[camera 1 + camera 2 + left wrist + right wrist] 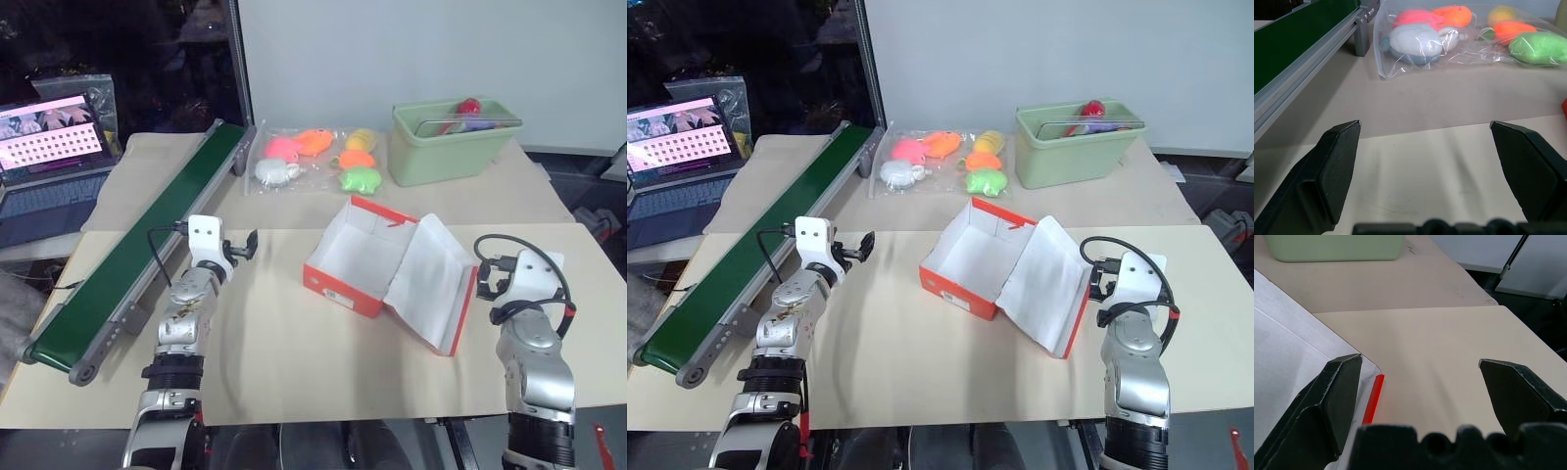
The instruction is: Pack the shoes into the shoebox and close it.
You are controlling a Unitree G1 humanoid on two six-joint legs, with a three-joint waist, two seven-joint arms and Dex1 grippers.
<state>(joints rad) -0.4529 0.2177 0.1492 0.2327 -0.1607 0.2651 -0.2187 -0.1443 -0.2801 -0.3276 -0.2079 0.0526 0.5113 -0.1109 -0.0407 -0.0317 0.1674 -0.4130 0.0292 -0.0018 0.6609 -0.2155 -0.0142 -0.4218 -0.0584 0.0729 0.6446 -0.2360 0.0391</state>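
Both grippers we record as spread wide and empty: left gripper (1425,132) above bare table (294,362) beside the green conveyor (147,245), right gripper (1420,364) just beside the lid's edge. We note the shoebox (358,259) mid-table, lid flipped open toward the right arm, white interior empty. Bagged foam toys (318,157) and a pale green bin (451,147) sit behind it.
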